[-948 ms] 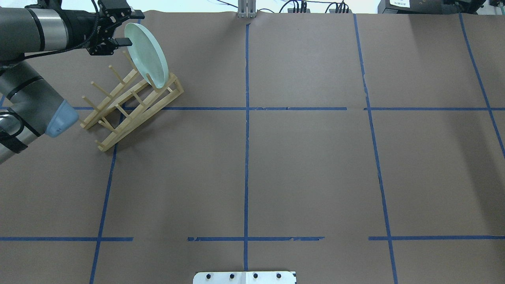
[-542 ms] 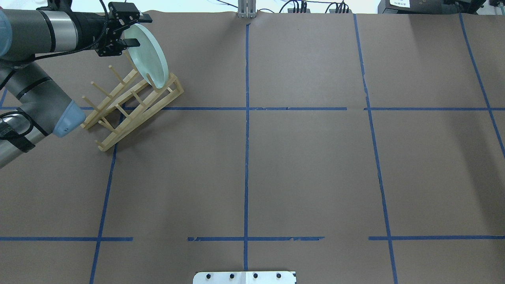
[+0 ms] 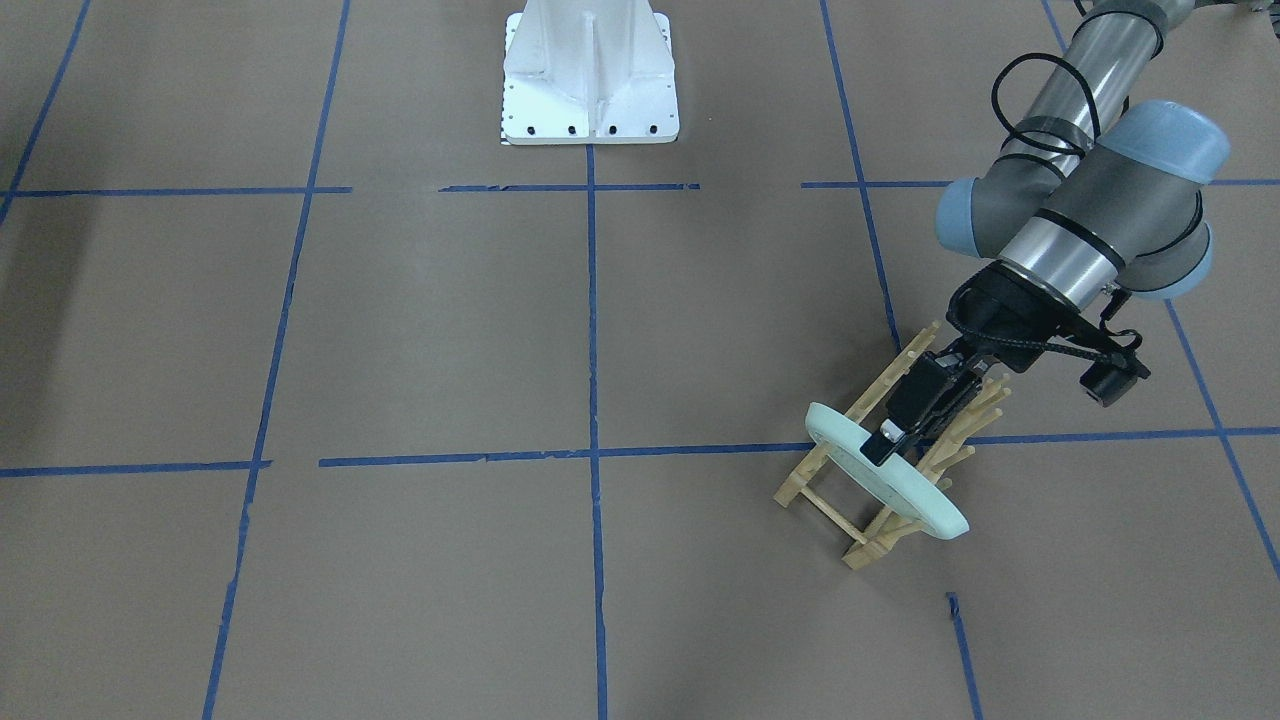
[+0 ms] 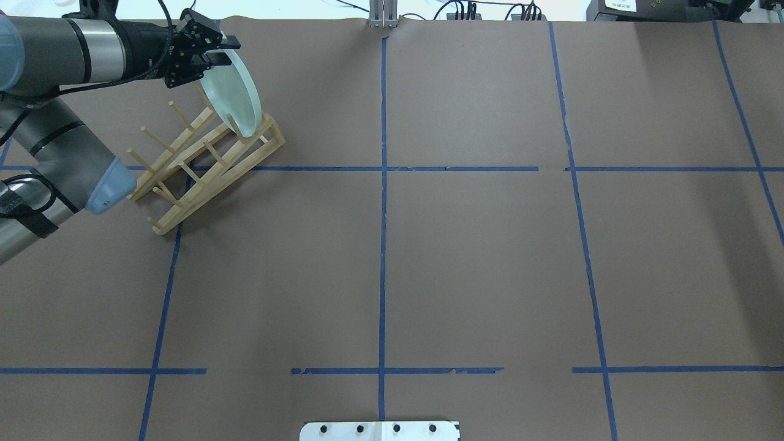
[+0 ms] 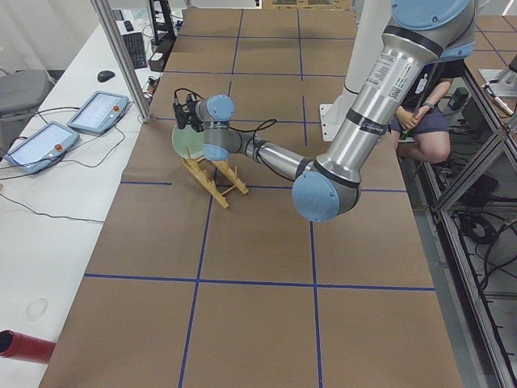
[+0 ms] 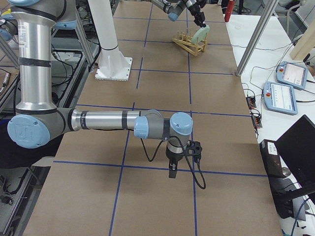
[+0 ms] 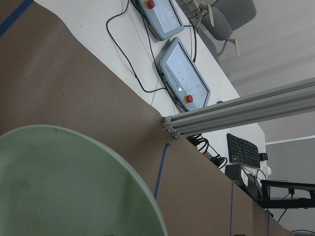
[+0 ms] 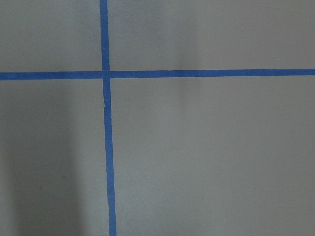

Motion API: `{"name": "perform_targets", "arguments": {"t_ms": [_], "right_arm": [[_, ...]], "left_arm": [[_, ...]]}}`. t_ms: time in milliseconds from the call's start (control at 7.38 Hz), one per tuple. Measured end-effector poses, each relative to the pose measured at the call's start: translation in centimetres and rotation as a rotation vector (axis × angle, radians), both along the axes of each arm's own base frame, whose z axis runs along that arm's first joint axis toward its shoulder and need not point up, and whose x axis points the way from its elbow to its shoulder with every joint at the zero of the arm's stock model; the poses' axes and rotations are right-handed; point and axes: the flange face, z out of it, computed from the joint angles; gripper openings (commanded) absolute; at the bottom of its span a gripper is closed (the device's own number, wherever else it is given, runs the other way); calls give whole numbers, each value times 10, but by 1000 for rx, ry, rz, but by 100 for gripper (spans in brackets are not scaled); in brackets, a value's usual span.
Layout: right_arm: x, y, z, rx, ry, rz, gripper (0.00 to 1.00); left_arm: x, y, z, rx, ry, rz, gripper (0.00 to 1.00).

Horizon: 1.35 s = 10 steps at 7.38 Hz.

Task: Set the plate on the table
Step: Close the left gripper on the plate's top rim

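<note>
Round ringed mint plate (image 4: 236,92) upright in wooden peg rack (image 4: 202,164)

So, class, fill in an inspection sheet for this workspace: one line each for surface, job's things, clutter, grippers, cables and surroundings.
Surface: brown table, flat, marked with a blue tape grid.
Job's things: the mint-green plate stands on edge in the end slot of the wooden rack; it is not yet on the table.
Clutter: nothing seen.
Grippers: the left gripper straddles the plate's top rim; whether it is closing on it cannot be told. The right gripper points down over bare table; it is open.
Cables: a black cable loops above the left gripper.
Surroundings: white robot base; two teach pendants beside the table.
</note>
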Motion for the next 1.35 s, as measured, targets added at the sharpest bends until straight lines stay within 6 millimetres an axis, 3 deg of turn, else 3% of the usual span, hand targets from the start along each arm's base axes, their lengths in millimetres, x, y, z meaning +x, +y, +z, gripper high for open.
{"name": "perform_targets", "arguments": {"t_ms": [406, 542, 1083, 1354], "right_arm": [[0, 0, 0, 0, 0, 0, 100], [0, 0, 0, 0, 0, 0, 100], [-1, 0, 0, -1, 0, 0, 100], [-1, 0, 0, -1, 0, -1, 100]], "left_arm": [[0, 1, 0, 5, 1, 1, 3], [-2, 3, -1, 17, 11, 1, 0], [-20, 20, 3, 83, 122, 2, 0], [-40, 29, 9, 88, 213, -3, 0]]}}
